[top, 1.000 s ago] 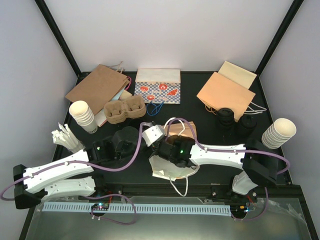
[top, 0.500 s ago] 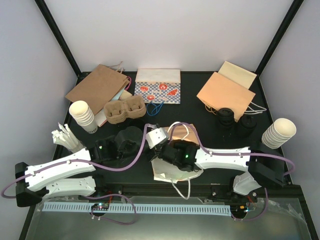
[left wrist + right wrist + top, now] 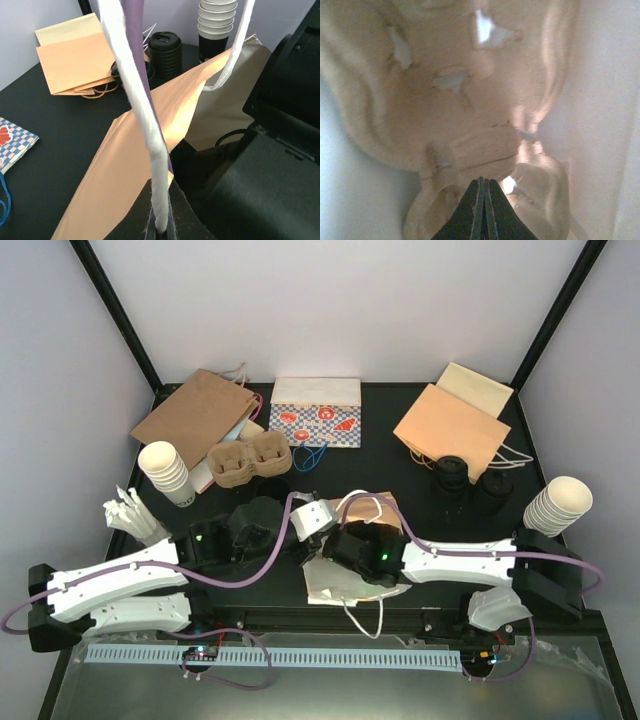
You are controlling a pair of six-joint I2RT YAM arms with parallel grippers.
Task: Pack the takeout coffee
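Top view: finds an open tan paper bag [image 3: 360, 512] at near centre of the black worktop [image 3: 390, 455], with both arms converging on it. Left wrist view: shows left pincer [image 3: 161, 226] clamped on the bag's white cord handle [image 3: 150, 135], pulled up straight from between the fingers, with a purple cable [image 3: 137, 55] alongside. Right wrist view: shows right pincer [image 3: 481, 197] reaching down inside the bag, fingers pressed together with nothing seen between them, over a tan pulp cup carrier between the bag's pale walls. Locates stacks of black lids outside the bag, at far right of the worktop: close together, just in front of flat orange-tan bags [image 3: 452, 425], well apart from both pincers. Picks up the same black lids [image 3: 165, 47] in the left wrist view, beyond the bag's rim. Cannot tell the exact lid count. Also logs: stack of cream paper cups [image 3: 557, 505] at right edge, a second stack [image 3: 165, 472] at left, brown pulp carrier [image 3: 250, 460] at far centre-left, checked bag [image 3: 315, 418] and brown bag [image 3: 195, 415] lying flat at the back.
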